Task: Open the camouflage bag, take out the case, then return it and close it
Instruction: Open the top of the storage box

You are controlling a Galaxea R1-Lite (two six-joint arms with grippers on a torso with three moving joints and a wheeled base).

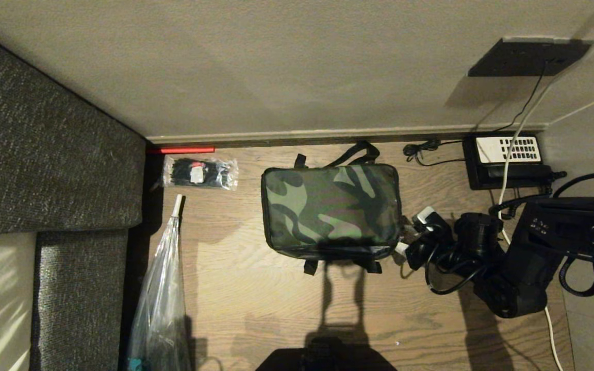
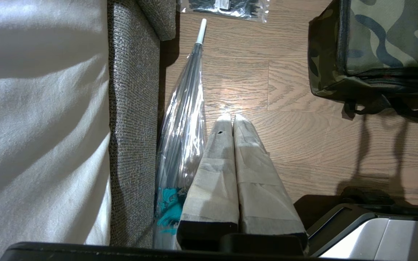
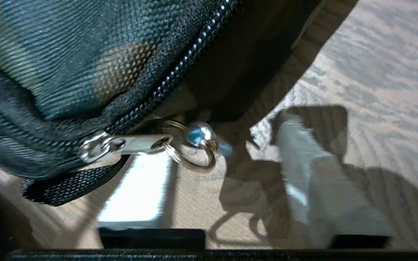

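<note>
The camouflage bag [image 1: 330,211] sits zipped shut on the wooden floor [image 1: 276,309], lid up, between a clear packet of black items [image 1: 200,172] and a black telephone [image 1: 508,161] by the wall; the case is nowhere to be seen. The right gripper [image 1: 408,238] is at the bag's right end, its taped fingers [image 3: 325,195] spread apart on either side of the metal zipper pull [image 3: 140,144] and its ring, not pinching it. The left gripper [image 2: 232,119] hangs beside a folded clear umbrella [image 2: 183,123], fingers pressed together, empty.
</note>
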